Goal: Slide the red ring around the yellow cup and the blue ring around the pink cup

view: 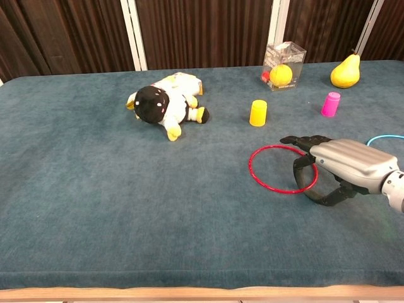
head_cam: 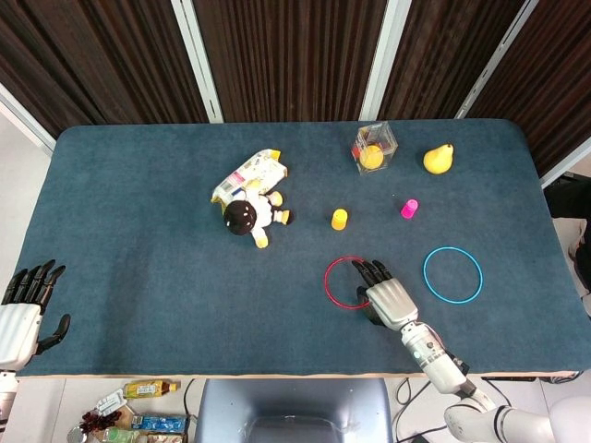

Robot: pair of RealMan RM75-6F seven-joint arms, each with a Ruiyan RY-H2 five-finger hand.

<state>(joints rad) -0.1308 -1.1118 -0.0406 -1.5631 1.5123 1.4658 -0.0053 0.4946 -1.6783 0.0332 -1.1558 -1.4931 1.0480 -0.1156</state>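
Note:
The red ring [head_cam: 326,282] [view: 250,169] lies flat on the blue cloth, below the small yellow cup [head_cam: 340,219] [view: 258,113]. My right hand [head_cam: 388,295] [view: 346,165] lies palm down over the ring's right side. Its fingertips [view: 297,140] reach inside the ring, and one finger curls down onto the rim. The blue ring [head_cam: 427,274] [view: 384,137] lies to the right of that hand, below the pink cup [head_cam: 409,209] [view: 330,104]. My left hand [head_cam: 23,309] hangs off the table's near left corner with fingers spread, holding nothing.
A doll [head_cam: 244,216] [view: 159,105] and a snack bag [head_cam: 251,173] lie left of the yellow cup. At the back right, a clear box [head_cam: 375,146] [view: 284,66] holds a yellow ball, with a yellow pear [head_cam: 439,159] [view: 344,72] next to it.

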